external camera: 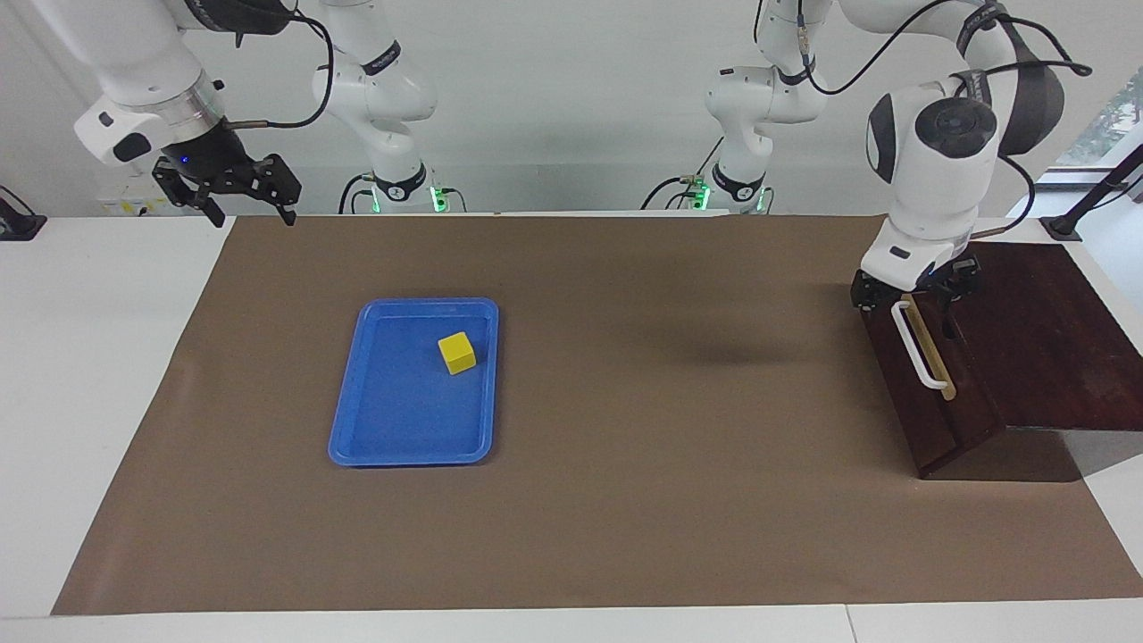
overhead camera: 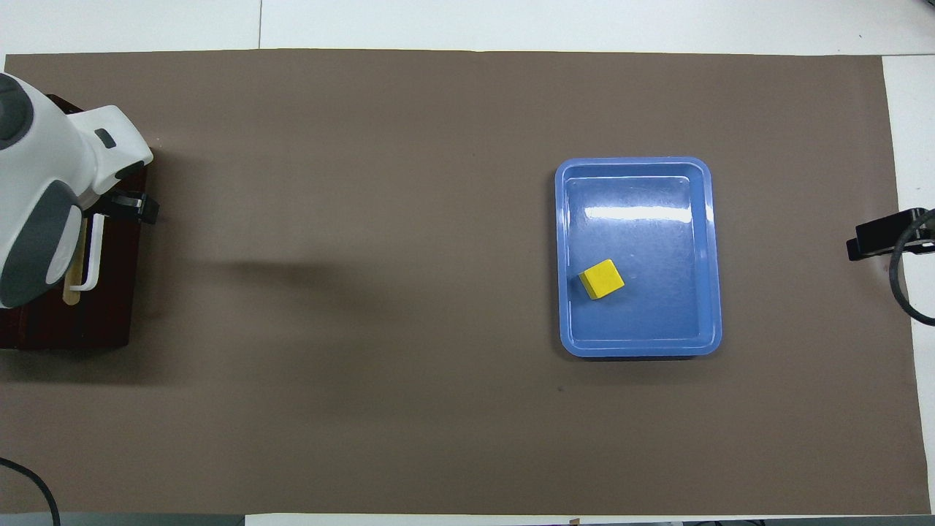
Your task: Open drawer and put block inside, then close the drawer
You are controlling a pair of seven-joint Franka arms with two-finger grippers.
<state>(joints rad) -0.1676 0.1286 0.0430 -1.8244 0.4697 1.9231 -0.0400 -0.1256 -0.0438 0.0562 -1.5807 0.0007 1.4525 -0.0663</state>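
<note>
- Drawer (external camera: 929, 393) is seen shut in its dark wooden box (external camera: 1045, 339), which stands at the left arm's end of the tabletop (external camera: 625, 500); no pale interior shows in either view.
- White bar handle (external camera: 920, 348) is noted on the drawer front, its long axis running from the robots' edge outward, so the pull direction is judged to be across that axis, toward the tray.
- Left gripper (external camera: 915, 295) is placed at the end of the handle farther from the robots, pointing down, at or just above it; contact cannot be confirmed. Its jaws are apart.
- Block (external camera: 456, 352), a small yellow cube, is found lying in the blue tray (external camera: 357, 429), well apart from the drawer, toward the right arm's end.
- Right gripper (external camera: 234, 189) is held raised over the tabletop edge beyond the tray, on the tray's side of the drawer; its jaws are spread and hold nothing. This arm is waiting.
- Judgement: the left arm is much the nearer to the handle, the right arm to the block; opening is not yet done.
</note>
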